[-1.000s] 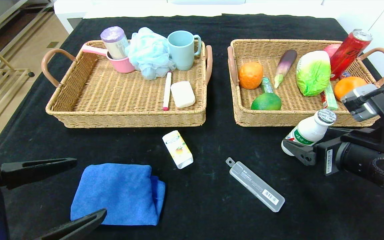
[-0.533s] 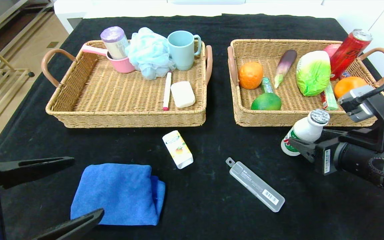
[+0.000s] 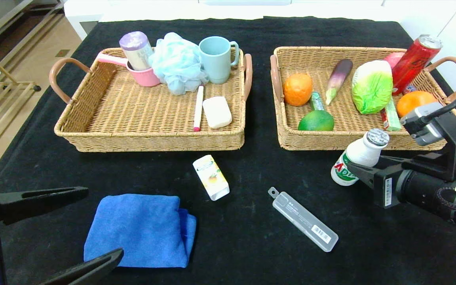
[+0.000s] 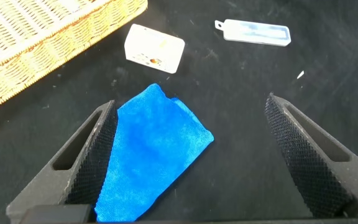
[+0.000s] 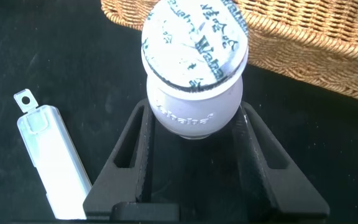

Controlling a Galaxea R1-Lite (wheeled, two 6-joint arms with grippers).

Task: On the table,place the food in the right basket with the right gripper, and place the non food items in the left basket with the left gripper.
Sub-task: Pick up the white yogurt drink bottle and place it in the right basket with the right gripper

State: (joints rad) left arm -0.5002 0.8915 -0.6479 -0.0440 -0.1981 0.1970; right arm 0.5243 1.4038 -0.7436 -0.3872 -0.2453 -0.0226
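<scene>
My left gripper [image 3: 59, 229] sits nearest me at the near left corner of the table [image 3: 251, 245], fingers spread wide and holding nothing; its body is cut off by the head view's edge, so only the two fingers show. The blue towel [image 3: 139, 229] lies folded between and just beyond those fingers, its near edge partly covered by the lower one. To the right, the clear plastic case [image 3: 303, 219] lies flat on the black cloth, contents too faint to make out. Just past the towel lies the small white-yellow carton [image 3: 211, 177], on its side. My right gripper [image 3: 356, 171] is low at the right, fingers closed on either side of the white bottle [image 3: 356, 156], which leans tilted, its base still at the cloth; in the right wrist view both fingers press its body below the silver cap, and the label is mostly hidden. Farther back, the left basket [image 3: 152, 138] holds non-food things. The right basket [image 3: 291, 138] holds the cabbage [image 3: 371, 87] among other produce, its near right corner hidden behind my right wrist camera.
</scene>
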